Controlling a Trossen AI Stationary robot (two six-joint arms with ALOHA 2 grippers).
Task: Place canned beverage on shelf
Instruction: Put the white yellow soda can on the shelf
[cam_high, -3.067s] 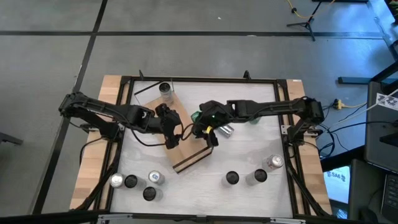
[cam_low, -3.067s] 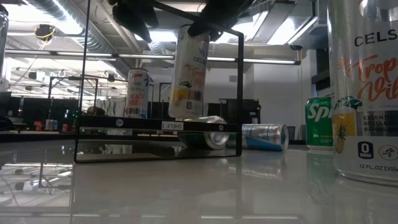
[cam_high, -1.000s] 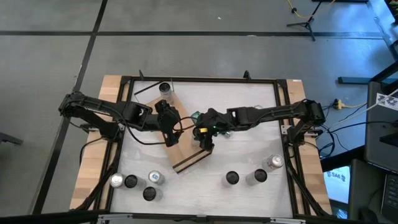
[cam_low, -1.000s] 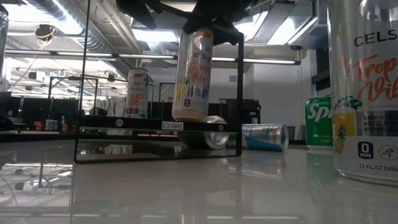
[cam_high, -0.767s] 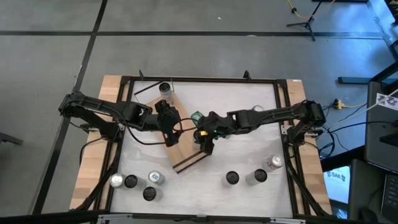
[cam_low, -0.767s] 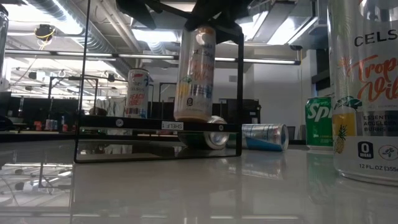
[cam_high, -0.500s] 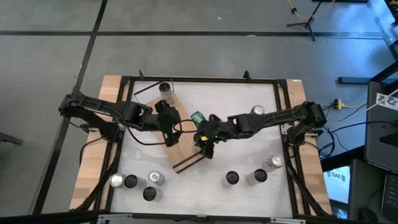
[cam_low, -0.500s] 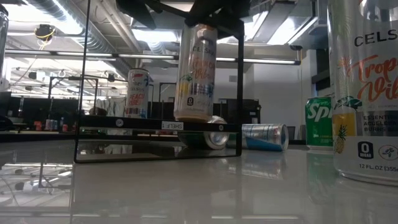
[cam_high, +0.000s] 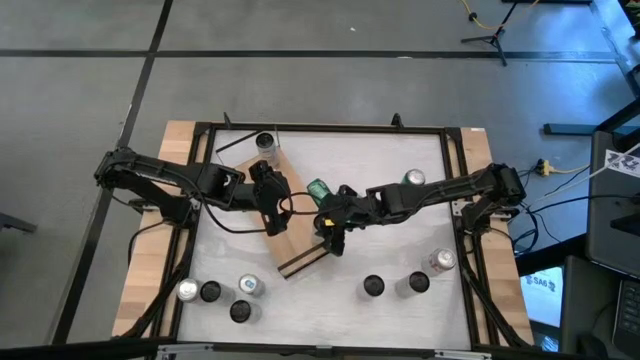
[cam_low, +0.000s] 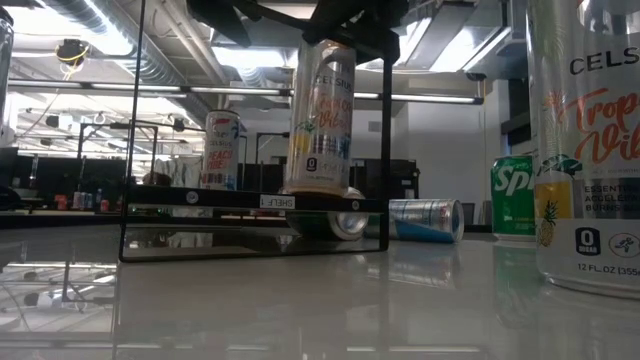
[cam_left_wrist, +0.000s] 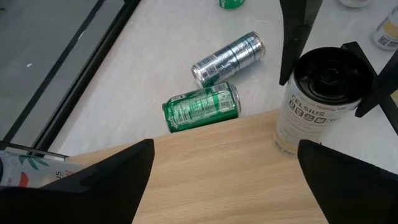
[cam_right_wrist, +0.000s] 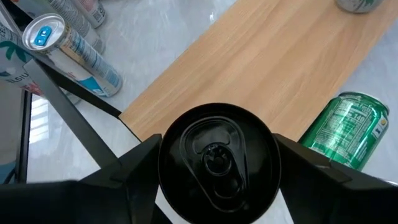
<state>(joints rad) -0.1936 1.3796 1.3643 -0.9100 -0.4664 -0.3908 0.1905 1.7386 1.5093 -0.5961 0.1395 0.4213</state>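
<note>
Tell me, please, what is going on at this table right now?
The right gripper is shut on a tall black-topped Celsius can, held upright at the edge of the light-wood shelf, with its base at about board level. The left gripper hovers open over the shelf beside it, holding nothing. Another can already stands at the shelf's far end. A green can and a silver can lie on their sides on the table just off the shelf.
</note>
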